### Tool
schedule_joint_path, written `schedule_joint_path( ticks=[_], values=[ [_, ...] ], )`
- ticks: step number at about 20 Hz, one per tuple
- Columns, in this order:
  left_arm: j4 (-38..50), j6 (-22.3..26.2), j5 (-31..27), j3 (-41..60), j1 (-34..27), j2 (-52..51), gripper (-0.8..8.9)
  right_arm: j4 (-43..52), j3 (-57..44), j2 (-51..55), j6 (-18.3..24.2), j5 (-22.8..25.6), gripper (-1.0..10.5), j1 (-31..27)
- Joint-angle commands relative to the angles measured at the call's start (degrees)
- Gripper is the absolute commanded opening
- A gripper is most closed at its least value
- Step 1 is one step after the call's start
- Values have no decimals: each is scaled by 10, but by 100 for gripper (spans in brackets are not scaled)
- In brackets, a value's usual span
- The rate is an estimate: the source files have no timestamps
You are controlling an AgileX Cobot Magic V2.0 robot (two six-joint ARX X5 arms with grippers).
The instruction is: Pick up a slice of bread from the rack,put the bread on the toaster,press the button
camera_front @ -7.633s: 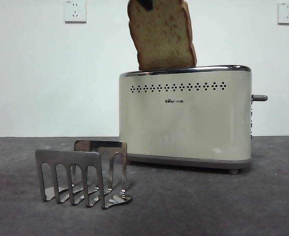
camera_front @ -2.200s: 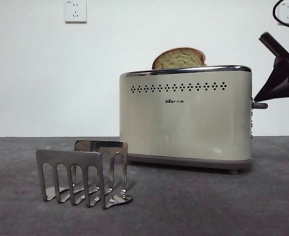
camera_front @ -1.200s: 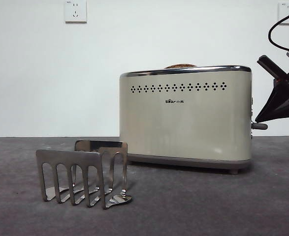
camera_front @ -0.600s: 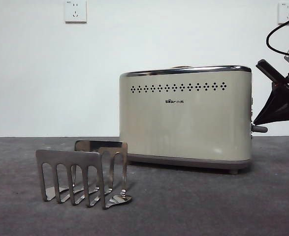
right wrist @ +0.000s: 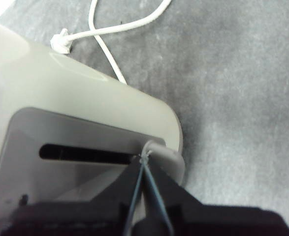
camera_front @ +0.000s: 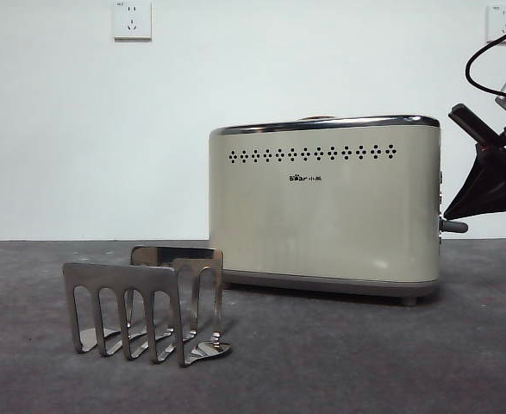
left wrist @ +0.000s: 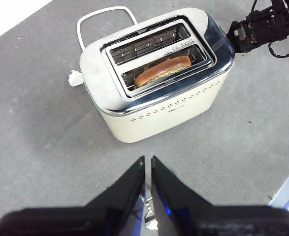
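Observation:
The cream toaster (camera_front: 324,207) stands on the dark table. The slice of bread (left wrist: 163,72) sits sunk in its nearer slot; from the front only a sliver of crust (camera_front: 317,117) tops the chrome rim. The button (camera_front: 453,226) sticks out low on the toaster's right end. My right gripper (camera_front: 449,213) is shut, its tips resting on top of the button (right wrist: 166,157). My left gripper (left wrist: 147,164) hangs high above the table in front of the toaster, shut and holding nothing. The steel rack (camera_front: 145,306) stands without bread at the front left.
A white power cable (right wrist: 114,29) with its plug (left wrist: 74,78) lies on the table behind the toaster. Two wall sockets (camera_front: 132,19) are on the white back wall. The table's edge (left wrist: 287,196) shows near the right arm's side.
Since a second ago the bread's crust and the button under the right gripper have stayed where they were. Earlier still, the slice was held with nearly all of it above the slot.

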State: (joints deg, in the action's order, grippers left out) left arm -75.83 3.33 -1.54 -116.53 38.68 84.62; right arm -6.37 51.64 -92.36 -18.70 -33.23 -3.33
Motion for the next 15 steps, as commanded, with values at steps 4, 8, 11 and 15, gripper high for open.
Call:
schedule_joint_path(
  ticks=[4, 8, 11, 15],
  values=[
    [1, -5, 0, 4, -7, -1, 22, -31, -23, 4, -6, 26, -8, 2],
    [1, -5, 0, 4, -9, -1, 22, -31, -23, 48, -9, 26, -8, 3],
    [1, -5, 1, 4, -9, -1, 22, -31, -18, 77, -8, 26, -8, 3],
    [1, -3, 1, 4, -9, -1, 22, -37, 7, 116, -8, 21, -8, 3]
  ],
)
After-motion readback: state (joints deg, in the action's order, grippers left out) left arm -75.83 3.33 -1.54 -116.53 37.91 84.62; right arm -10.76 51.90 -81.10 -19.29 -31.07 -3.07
